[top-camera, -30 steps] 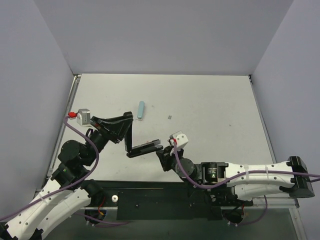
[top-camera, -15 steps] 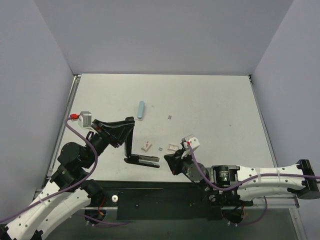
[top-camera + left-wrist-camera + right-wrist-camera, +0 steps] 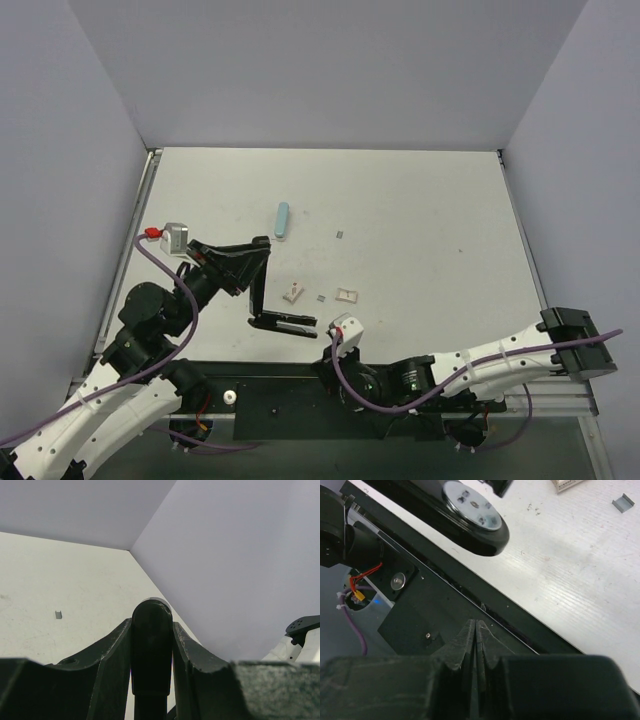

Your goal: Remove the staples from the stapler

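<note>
A slim black stapler [image 3: 283, 321] stood open in an L near the bench's [image 3: 420, 220] front edge: one arm flat, the other raised, its tip clamped in the left gripper [image 3: 255, 248]. Staples [image 3: 347, 294] lay just beside.

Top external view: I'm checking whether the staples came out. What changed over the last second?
The right gripper left the lower arm of the stapler and pulled back to the near edge, shut and empty. That arm dropped toward the near edge, and staple pieces now lie on the table beside it. The left gripper still clamps the upper arm; the light blue piece stayed put.
</note>
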Tool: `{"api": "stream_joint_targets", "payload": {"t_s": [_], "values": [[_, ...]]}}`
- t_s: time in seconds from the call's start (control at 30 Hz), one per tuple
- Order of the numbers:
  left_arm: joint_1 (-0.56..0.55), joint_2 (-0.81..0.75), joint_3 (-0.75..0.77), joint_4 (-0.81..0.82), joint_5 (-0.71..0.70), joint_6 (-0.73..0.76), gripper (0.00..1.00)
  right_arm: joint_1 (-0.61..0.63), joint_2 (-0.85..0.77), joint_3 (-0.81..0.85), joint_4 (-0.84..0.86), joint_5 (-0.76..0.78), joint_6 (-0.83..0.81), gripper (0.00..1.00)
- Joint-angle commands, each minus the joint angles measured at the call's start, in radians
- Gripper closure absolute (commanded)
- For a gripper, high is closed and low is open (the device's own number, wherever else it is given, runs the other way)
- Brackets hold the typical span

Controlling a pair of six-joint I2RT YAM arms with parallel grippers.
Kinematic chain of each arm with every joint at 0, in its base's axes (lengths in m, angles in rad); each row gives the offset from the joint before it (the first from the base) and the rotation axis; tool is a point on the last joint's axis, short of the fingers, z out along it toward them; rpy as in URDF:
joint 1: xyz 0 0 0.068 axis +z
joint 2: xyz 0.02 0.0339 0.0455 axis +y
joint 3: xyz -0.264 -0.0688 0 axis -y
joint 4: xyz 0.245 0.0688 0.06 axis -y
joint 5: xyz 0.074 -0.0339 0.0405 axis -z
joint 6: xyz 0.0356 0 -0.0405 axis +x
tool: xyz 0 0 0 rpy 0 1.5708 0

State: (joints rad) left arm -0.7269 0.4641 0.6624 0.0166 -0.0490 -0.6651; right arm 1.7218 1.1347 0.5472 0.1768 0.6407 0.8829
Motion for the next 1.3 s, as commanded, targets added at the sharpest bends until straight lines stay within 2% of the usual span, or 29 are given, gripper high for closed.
{"api": "stream_joint_targets", "payload": {"t_s": [0.0, 0.17, 0.37, 0.47, 0.77, 1.0, 1.1, 1.27], "values": [[-0.002, -0.002, 0.063, 0.072, -0.003, -0.014, 1.00, -0.001, 0.057, 0.068, 0.127, 0.036, -0.008, 1.00], [-0.003, -0.008, 0.057, 0.063, 0.012, -0.036, 1.00, -0.097, 0.111, 0.112, 0.209, -0.022, -0.093, 1.00], [-0.003, -0.036, 0.051, 0.020, 0.031, -0.051, 1.00, -0.246, 0.051, 0.128, 0.247, -0.035, -0.246, 1.00], [-0.002, -0.048, 0.040, 0.008, 0.037, -0.059, 1.00, -0.278, 0.016, 0.149, 0.245, -0.033, -0.332, 1.00], [-0.005, -0.045, 0.009, 0.022, 0.089, -0.080, 1.00, -0.324, -0.122, 0.189, 0.181, -0.062, -0.469, 1.00], [-0.003, -0.013, 0.011, 0.048, 0.173, -0.073, 1.00, -0.332, -0.211, 0.230, -0.003, -0.116, -0.530, 1.00], [-0.002, -0.001, 0.006, 0.060, 0.219, -0.068, 1.00, -0.352, -0.283, 0.218, -0.049, -0.202, -0.544, 1.00], [-0.005, 0.014, -0.012, 0.126, 0.340, -0.064, 1.00, -0.438, -0.378, 0.224, -0.169, -0.448, -0.559, 1.00]]}}
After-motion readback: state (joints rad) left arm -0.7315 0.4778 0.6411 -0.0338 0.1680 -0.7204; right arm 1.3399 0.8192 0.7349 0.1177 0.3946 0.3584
